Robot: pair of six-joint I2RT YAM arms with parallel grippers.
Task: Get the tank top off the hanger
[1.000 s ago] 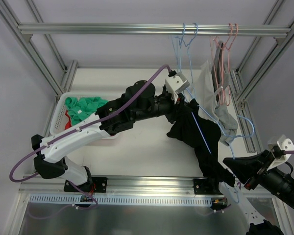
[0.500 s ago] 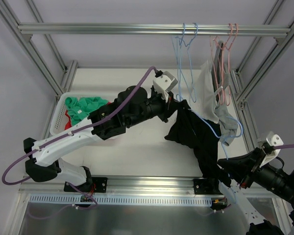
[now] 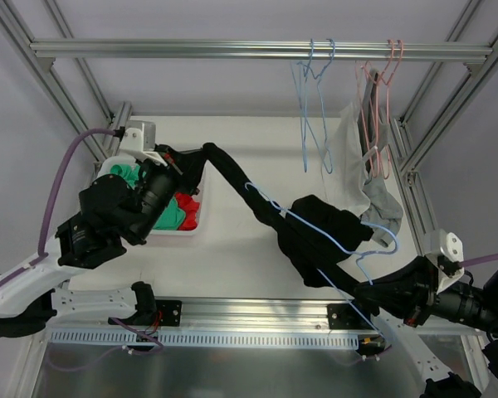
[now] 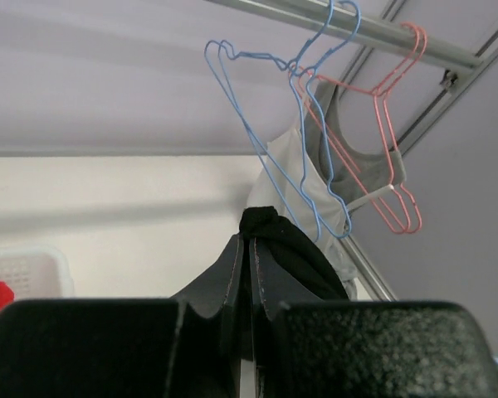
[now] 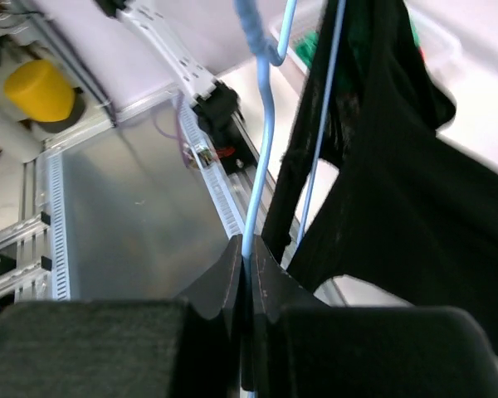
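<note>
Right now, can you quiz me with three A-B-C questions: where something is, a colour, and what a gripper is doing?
1. Where on the table is the white basket? A left side, B right side, C middle.
2. What colour is the hanger in the right gripper? A pink, B blue, C yellow.
3. The left gripper is: A open, B shut on the tank top, C shut on a hanger.

Answers: 1 A, the top view shows it at the table's left edge. 2 B, a blue wire runs out of its closed jaws. 3 B, black cloth is pinched between its jaws.

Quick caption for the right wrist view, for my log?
Right gripper shut on the blue hanger, black tank top hanging beside it.
</note>
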